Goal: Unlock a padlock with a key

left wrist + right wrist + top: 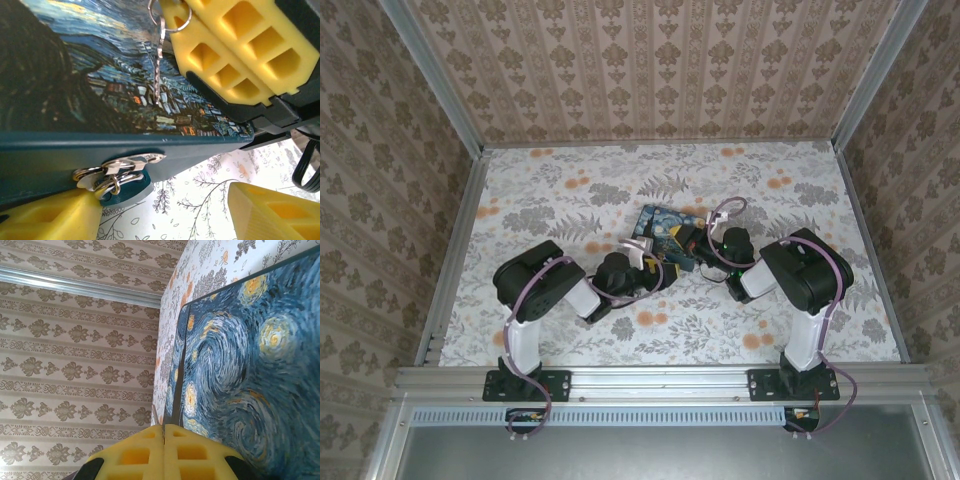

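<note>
A: Biggest first?
B: Floral floor (570,190), then the night-sky box (665,228) lying near its middle, lid up.
A: And the right gripper (164,432)?
B: Pressed together, yellow pads flush against each other, poised over the lid. From the left wrist view, pinches a small wire ring (176,22) right at the tips.
A: Left gripper (167,202)?
B: Spread wide, holding nothing. Sits low at the box's front wall, one pad (45,220) close against that wall, the other (272,212) well apart over bare floor.
A: Touching the wall?
B: Cannot tell.
A: Padlock (117,175)?
B: Hangs on the front wall just under the lid edge, a shiny lump with loops, just beside the nearer pad. Hard to separate from the clasp there.
A: Key (159,65)?
B: Dangles from the wire ring, thin and silvery, stretched along the painted lid. Touching the lid or not, cannot tell. Apart from the padlock, on the other side of the lid edge.
</note>
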Controlling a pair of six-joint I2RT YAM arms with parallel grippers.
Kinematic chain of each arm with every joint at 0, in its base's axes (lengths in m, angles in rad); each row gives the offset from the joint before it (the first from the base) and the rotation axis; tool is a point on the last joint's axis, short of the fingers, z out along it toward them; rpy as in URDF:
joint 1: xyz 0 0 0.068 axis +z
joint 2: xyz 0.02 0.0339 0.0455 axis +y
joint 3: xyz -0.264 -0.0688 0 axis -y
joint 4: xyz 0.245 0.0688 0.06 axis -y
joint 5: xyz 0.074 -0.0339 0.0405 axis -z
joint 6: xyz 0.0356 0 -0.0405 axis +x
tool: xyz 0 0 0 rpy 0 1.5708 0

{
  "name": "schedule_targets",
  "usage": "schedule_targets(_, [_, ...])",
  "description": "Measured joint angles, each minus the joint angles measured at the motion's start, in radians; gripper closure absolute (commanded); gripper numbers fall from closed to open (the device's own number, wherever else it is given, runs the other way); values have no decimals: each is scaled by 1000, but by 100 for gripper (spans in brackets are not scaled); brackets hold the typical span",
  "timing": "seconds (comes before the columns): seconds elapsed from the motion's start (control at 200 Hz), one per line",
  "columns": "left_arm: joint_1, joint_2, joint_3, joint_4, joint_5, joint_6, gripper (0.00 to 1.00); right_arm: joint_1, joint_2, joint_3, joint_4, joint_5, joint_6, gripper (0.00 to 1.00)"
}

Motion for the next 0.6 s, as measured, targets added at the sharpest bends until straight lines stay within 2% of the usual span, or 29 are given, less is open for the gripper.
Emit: schedule_targets(0.6, [-7,-22,-27,13,3,-98,35,0,9,6,8,0,4,100])
